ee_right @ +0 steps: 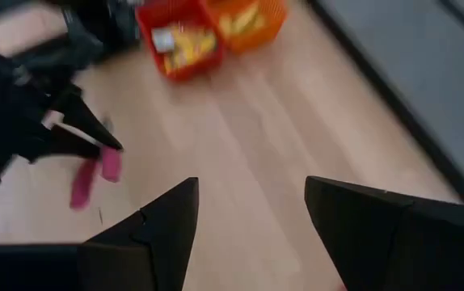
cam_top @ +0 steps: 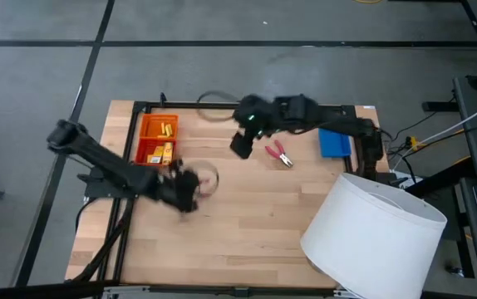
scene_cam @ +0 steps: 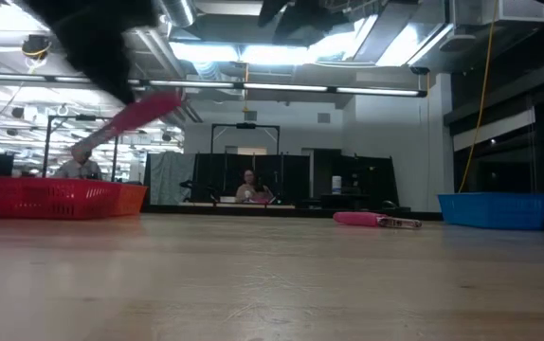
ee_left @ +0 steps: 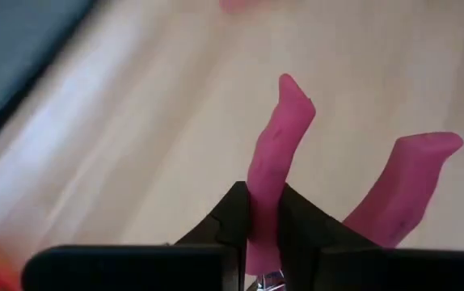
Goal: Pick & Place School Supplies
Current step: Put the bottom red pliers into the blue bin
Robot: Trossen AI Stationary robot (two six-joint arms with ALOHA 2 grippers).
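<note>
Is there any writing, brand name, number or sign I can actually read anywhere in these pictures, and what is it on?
No text can be read in any view.
The yellow packs in the orange trays bear dark marks, too small to read.
The pink-handled pliers held in the left gripper show no lettering.
The second pliers on the table, the blue tray and the white cylinder show none.

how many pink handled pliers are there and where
2. One pair of pliers is held off the table by the left gripper, near the orange tray. The other pliers lie on the table beside the right gripper.
</note>
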